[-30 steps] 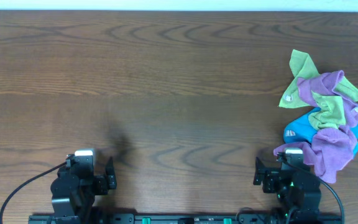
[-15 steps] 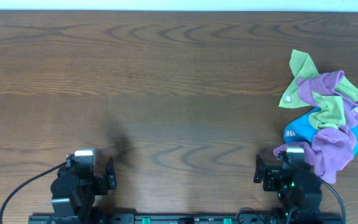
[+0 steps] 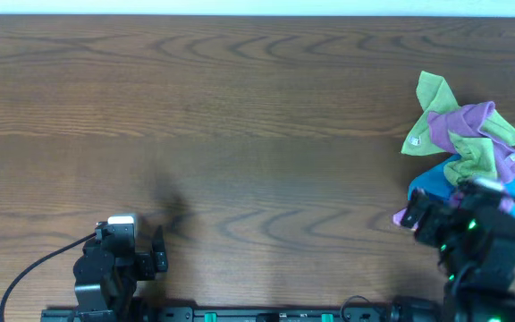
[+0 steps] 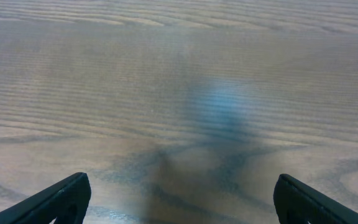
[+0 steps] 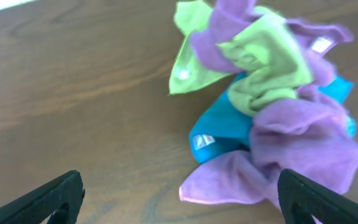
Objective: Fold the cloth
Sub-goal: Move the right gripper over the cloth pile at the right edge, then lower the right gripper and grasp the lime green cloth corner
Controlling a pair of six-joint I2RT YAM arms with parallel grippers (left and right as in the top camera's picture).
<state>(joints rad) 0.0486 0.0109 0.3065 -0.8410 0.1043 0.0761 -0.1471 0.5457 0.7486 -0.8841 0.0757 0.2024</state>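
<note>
At the lower left of the overhead view, the left gripper (image 3: pixel 156 253) is sitting low near the front edge of the wooden table (image 3: pixel 257 107). From above its fingers are showing only as a dark block. The left wrist view is showing them spread wide, with only wood grain and a soft shadow between them.

At the far right a crumpled heap is lying on the table. The tagged lime-green cloth (image 3: pixel 429 105) is poking out at its upper left, and purple cloths (image 3: pixel 459 121) are winding through it. The cloth (image 3: pixel 477 157), plain lime-green, is lying bunched in the middle, above a blue cloth (image 3: pixel 432 186).

The right arm (image 3: pixel 472 246) is hanging over the heap's near side and hiding it from above. The right wrist view is filling that in: a purple fold is spreading across the front, and a white tag is showing on the blue cloth. The right gripper (image 5: pixel 179 186) is holding its fingers wide, gripping nothing. Whether its right finger is touching the purple fold is impossible to tell.
</note>
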